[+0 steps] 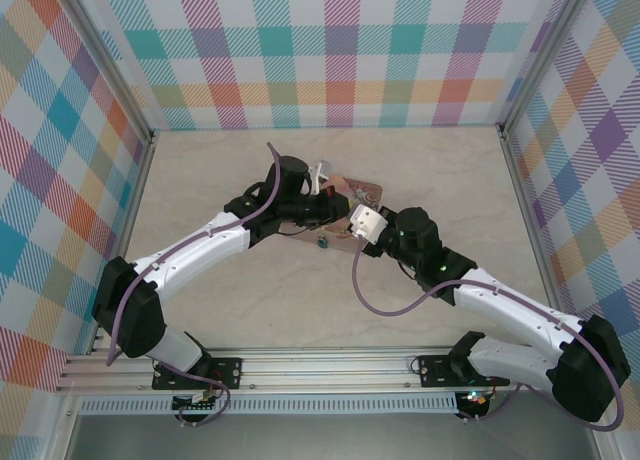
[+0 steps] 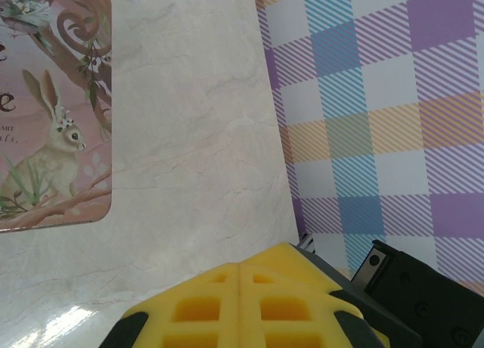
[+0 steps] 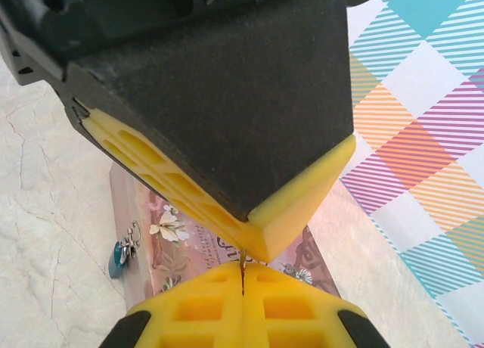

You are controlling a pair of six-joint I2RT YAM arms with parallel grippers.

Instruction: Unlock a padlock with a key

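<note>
My right gripper (image 3: 242, 276) is shut on the key (image 3: 242, 262), a thin dark sliver that sticks up from between its yellow pads. My left gripper (image 3: 261, 251) comes down from above and its tip meets the key's upper end. I cannot tell whether it grips the key. In the left wrist view the left gripper (image 2: 240, 271) has its pads pressed together with nothing showing between them. The blue padlock (image 3: 117, 259) lies on the table against the left edge of the pink tin (image 3: 181, 246), apart from both grippers. From above, the padlock (image 1: 322, 243) lies just below the two meeting grippers.
The pink illustrated tin (image 1: 362, 192) lies flat mid-table under the left gripper (image 1: 330, 218) and the right gripper (image 1: 345, 232). Plaid walls enclose the marble table (image 1: 220, 310) on three sides. A purple cable loops from each arm.
</note>
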